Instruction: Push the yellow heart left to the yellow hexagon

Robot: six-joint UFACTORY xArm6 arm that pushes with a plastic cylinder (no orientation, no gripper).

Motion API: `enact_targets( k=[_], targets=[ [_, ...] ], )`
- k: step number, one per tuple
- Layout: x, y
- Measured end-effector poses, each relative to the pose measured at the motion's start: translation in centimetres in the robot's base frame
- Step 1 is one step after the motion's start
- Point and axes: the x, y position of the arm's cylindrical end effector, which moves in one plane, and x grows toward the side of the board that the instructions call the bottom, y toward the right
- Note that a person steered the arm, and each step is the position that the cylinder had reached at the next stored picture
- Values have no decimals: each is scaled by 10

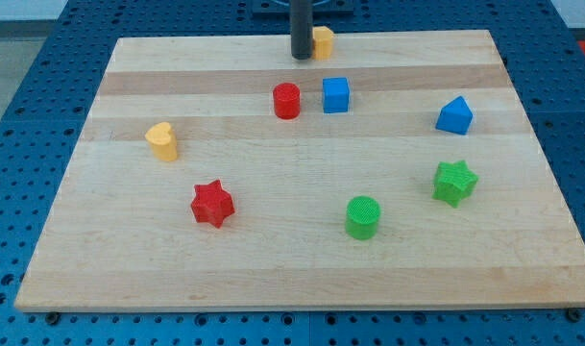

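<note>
The yellow heart [162,140] lies on the wooden board [302,259] at the view's left, about mid-height. The yellow hexagon [323,41] sits at the board's top edge, near the middle, partly hidden by the rod. My tip [302,58] rests on the board right at the hexagon's left side, seemingly touching it. The heart is far from my tip, down and to the view's left.
A red cylinder [286,100] and a blue cube [336,94] stand just below my tip. A red star [212,203] lies lower left. A green cylinder [363,216], a green star [454,182] and a blue block [454,115] are at the right.
</note>
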Motion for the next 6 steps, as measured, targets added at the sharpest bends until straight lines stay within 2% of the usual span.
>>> enact_targets(
  k=[1,2,3,4,5,6],
  targets=[
    [28,-76],
    [29,-188],
    [52,-293],
    [96,-302],
    [174,-302],
    [210,-267]
  ],
)
